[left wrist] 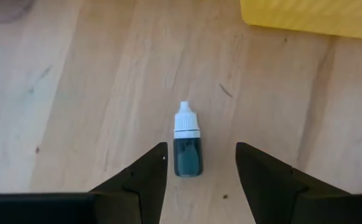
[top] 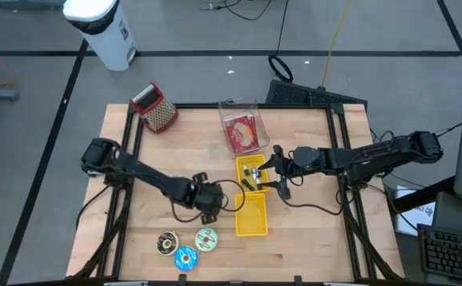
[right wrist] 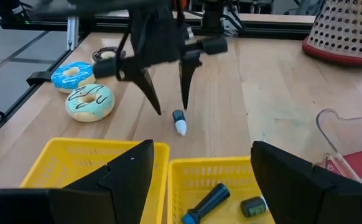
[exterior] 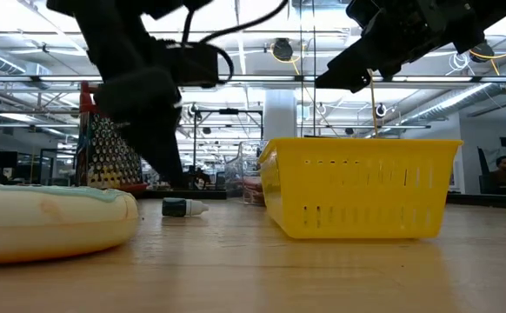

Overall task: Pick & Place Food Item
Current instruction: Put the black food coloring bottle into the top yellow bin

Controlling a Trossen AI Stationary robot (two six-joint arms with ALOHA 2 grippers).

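Note:
A small dropper bottle [left wrist: 187, 140] with a dark body and a white cap lies on its side on the wooden table, next to the yellow baskets [top: 252, 214]. My left gripper [left wrist: 201, 147] is open, slanting down over it. Its two fingers stand on either side of the bottle's dark end without touching it. In the right wrist view the fingertips of my left gripper [right wrist: 171, 109] hang just above the bottle [right wrist: 179, 122]. My right gripper [top: 277, 171] is open, held level above the far basket [top: 252, 169], with nothing between its fingers.
The far basket holds dark bottles [right wrist: 212, 202]. Three donuts [top: 185, 248] lie near the table's front edge, left of the baskets. A clear container with a red packet [top: 241, 127] and a red-topped grater [top: 157, 108] stand at the far side.

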